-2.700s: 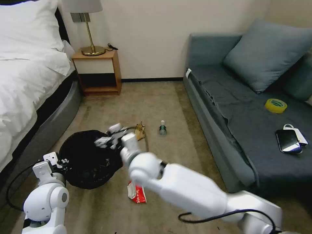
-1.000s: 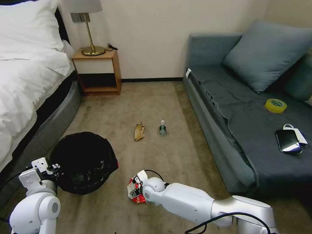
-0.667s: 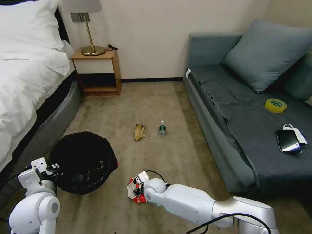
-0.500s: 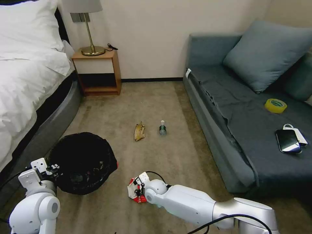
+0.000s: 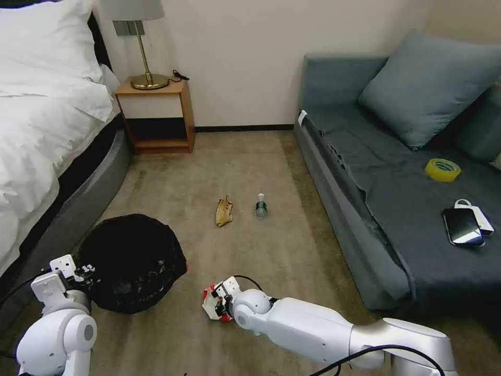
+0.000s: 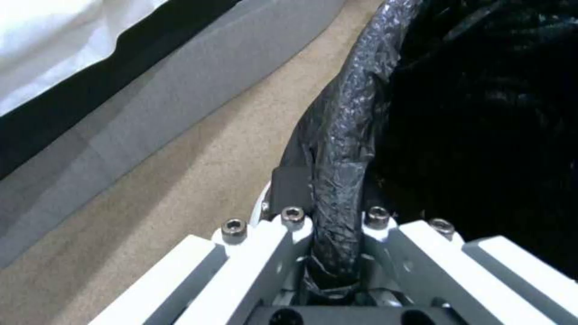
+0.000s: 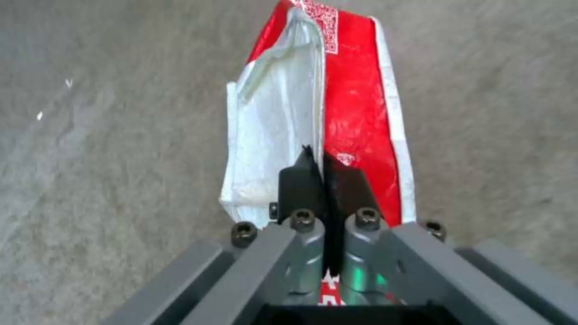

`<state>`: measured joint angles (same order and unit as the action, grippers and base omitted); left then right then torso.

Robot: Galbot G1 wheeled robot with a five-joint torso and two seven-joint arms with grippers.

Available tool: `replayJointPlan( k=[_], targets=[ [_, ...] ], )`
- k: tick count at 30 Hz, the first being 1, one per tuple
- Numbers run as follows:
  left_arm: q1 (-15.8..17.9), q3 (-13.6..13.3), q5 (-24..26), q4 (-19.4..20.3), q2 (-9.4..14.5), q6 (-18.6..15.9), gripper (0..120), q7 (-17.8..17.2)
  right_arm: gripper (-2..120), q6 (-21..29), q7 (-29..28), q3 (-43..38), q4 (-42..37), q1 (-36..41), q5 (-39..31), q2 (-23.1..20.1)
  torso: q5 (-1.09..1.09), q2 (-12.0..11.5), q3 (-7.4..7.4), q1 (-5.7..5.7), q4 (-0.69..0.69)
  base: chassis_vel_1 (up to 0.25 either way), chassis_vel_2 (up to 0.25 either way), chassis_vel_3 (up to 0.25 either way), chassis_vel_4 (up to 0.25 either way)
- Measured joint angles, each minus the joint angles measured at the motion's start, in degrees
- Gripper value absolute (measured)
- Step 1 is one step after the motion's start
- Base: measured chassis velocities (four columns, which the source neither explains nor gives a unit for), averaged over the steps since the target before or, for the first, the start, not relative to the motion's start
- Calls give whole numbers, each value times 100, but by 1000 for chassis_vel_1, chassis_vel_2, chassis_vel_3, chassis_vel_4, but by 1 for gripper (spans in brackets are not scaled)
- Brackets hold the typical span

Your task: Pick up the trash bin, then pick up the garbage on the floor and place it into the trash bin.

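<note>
The trash bin (image 5: 130, 263), its black bag overhanging the rim, sits low at the left beside the bed. My left gripper (image 5: 86, 271) is shut on the trash bin's bagged rim (image 6: 343, 180). My right gripper (image 5: 218, 303) is down at the carpet, shut on the crumpled red-and-white wrapper (image 5: 211, 305), which the wrist view shows pinched between the black pads (image 7: 349, 187), the wrapper (image 7: 337, 113) reaching out ahead of them. Farther out on the floor lie a brown banana peel (image 5: 224, 211) and a small clear bottle (image 5: 261, 205) with a white cap.
A bed (image 5: 47, 136) runs along the left, a wooden nightstand (image 5: 156, 112) with a lamp stands at the back wall. A grey sofa (image 5: 407, 209) on the right holds a yellow tape roll (image 5: 442, 169) and a black phone (image 5: 462, 226). Open carpet lies between them.
My right arm swung from over the bin down to the red-and-white wrapper and shut on it; the wrapper has since shifted slightly left off its spot. The bin shifted a little left and nearer.
</note>
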<state>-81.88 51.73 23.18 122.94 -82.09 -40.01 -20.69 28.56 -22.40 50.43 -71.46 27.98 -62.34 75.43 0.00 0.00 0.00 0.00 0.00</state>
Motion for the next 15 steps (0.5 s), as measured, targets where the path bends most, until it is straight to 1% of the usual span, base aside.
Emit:
replayJointPlan(
  k=[4,5,6,7,8,9,10,11,12,14,15],
  targets=[
    [-13,3,6,-2,7,0,3,0,0,-39,-90,-199,-295,-60,20,-256,1,0,0,0,1,0,0,0,0],
    [-9,-3,7,-9,7,0,3,0,0,-44,-141,-349,-484,-89,33,-431,1,0,0,0,1,0,0,0,0],
    [-7,-6,9,-11,6,0,3,0,0,-45,-152,-386,-531,-95,36,-475,2,0,0,0,1,0,0,0,0],
    [0,-13,19,-16,5,0,3,1,0,-47,-187,-560,-740,-121,45,-708,3,0,0,0,1,0,0,0,0],
    [0,-13,19,-16,5,0,3,1,0,-47,-187,-560,-740,-121,45,-708,3,0,0,0,1,0,0,0,0],
    [2,-24,21,-26,5,0,3,1,0,-54,-221,-816,-1015,-149,66,-1055,2,0,0,0,0,0,0,0,0],
    [1,-30,21,-31,6,0,3,-1,0,-55,-227,-919,-1134,-154,74,-1187,1,0,0,0,-1,0,0,0,0],
    [1,-30,21,-31,6,0,3,-1,0,-55,-227,-919,-1134,-154,74,-1187,1,0,0,0,-1,0,0,0,0],
    [-2,-61,19,-39,3,0,3,0,0,-56,-243,-1268,-1589,-167,49,-1486,0,0,0,0,-5,0,0,0,0],
    [1,-87,17,-43,-11,0,3,3,0,-57,-303,-1545,-2048,-190,-48,-1623,1,0,0,0,-5,0,0,0,0],
    [2,-113,1,-55,-23,1,2,4,0,-54,-380,-1724,-2448,-224,-193,-1663,1,0,0,0,-2,0,0,0,0]
  ],
)
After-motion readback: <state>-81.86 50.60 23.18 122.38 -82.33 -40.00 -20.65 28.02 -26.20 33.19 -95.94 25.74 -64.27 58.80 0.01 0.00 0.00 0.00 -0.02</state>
